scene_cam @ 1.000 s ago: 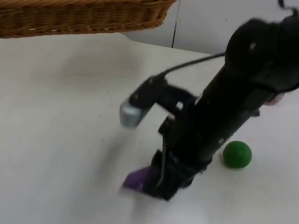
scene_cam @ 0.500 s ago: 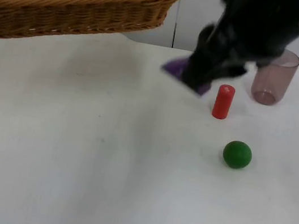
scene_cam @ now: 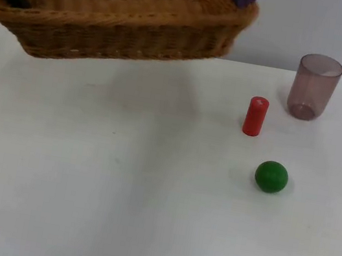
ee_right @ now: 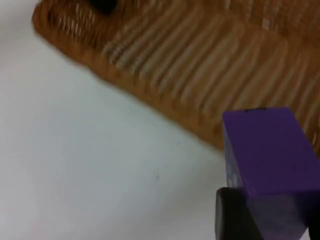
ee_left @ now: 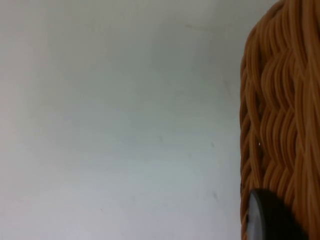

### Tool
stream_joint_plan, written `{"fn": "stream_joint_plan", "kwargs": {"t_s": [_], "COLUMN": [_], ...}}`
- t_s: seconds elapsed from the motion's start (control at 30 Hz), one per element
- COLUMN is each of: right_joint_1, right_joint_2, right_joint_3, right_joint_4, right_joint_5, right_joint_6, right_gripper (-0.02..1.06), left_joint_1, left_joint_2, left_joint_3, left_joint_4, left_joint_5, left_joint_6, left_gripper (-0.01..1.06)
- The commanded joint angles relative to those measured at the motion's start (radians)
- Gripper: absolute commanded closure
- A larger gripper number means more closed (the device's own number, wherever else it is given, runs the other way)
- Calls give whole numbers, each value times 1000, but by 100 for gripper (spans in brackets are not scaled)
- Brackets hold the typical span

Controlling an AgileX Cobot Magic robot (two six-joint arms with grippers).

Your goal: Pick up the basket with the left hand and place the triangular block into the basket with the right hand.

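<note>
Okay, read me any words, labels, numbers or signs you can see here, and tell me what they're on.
None can be read: the basket, purple block, red cylinder, green ball and cup all carry no writing, nor does the table.

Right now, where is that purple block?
The purple block is held in the right gripper, up by the near right corner of the wicker basket, which hangs above the table's left side.
</note>
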State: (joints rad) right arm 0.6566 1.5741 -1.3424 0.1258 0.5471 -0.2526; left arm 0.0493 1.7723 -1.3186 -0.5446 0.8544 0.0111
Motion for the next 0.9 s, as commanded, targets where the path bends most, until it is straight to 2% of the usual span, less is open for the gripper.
{"fn": "stream_joint_plan", "kwargs": {"t_s": [0.0, 0.13, 0.23, 0.33, 0.6, 0.87], "right_joint_1": [6, 6, 6, 6, -5, -31], "right_joint_2": [-9, -9, 5, 35, 217, 299], "right_joint_3": [-2, -2, -4, -30, -164, -176], "right_joint_4": [-32, -83, -173, -207, -232, -232], "right_joint_5": [-45, -86, -128, -107, -8, 17], "right_joint_6": [26, 76, 164, 192, 194, 220], "right_gripper": [104, 104, 104, 104, 104, 104], "left_joint_1": [-31, -86, -138, -160, -181, -181], "left_joint_2": [-17, -17, -17, -17, -17, -17], "left_joint_3": [-1, -1, -1, -1, -1, -1], "left_joint_4": [3, 24, 24, 22, -6, -5], "left_joint_5": [12, 21, 21, 19, 9, 3], "left_joint_6": [-11, -11, -11, -11, -17, -19], "left_gripper": [104, 104, 104, 104, 104, 104]}}
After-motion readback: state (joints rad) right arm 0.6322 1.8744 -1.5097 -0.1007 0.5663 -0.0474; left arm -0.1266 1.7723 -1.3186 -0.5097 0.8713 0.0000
